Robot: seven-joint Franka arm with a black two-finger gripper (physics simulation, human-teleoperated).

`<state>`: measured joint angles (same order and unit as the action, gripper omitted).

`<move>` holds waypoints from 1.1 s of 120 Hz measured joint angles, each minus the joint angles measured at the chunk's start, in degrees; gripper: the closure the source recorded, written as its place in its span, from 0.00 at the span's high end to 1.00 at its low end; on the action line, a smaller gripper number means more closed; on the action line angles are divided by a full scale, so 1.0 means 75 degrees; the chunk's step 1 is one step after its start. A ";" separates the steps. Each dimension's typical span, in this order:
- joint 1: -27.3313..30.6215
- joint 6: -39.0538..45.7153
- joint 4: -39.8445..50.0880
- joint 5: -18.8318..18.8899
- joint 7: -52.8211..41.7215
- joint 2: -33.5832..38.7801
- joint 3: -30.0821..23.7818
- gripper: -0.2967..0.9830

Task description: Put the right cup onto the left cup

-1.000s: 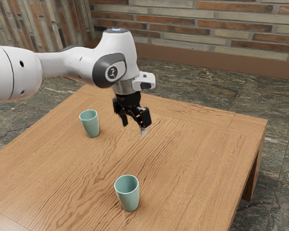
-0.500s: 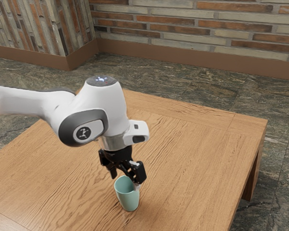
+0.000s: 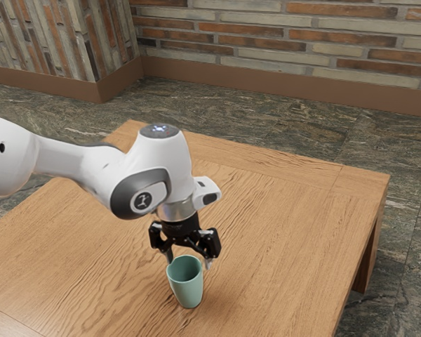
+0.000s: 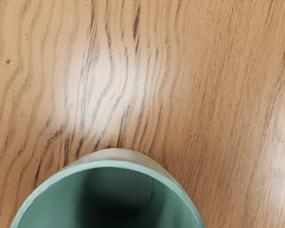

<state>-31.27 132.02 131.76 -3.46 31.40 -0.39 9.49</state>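
gripper: spread apart | cup: upright on table, rim apparently close to gripper

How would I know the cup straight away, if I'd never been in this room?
Find the wooden table before the brick wall. Low in the exterior view, right by the black end effector, stands an open-topped cup. Its pale green colour sets it apart from the brown table and white arm.

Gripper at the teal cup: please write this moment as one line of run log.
gripper: open, fingers apart at cup rim | teal cup: upright on wooden table | grasp: not yet closed | stacking: not done
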 joint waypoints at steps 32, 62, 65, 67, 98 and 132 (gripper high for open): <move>-0.0127 0.0236 -0.0149 -0.0227 0.0424 -0.0291 -0.0108 0.75; -0.0328 0.0257 -0.0080 -0.0607 0.0674 -0.0484 -0.0167 0.72; -0.0292 0.0257 -0.0080 -0.0616 0.0689 -0.0506 -0.0166 0.72; -0.0266 0.0256 -0.0081 -0.0621 0.0698 -0.0519 -0.0166 0.72; -0.0176 0.0233 -0.0004 -0.0707 0.0818 -0.0593 -0.0153 0.36; -0.0167 0.0203 0.0022 -0.0726 0.0932 -0.0593 -0.0152 0.19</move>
<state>-32.52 133.55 131.93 -8.91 38.40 -4.84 8.36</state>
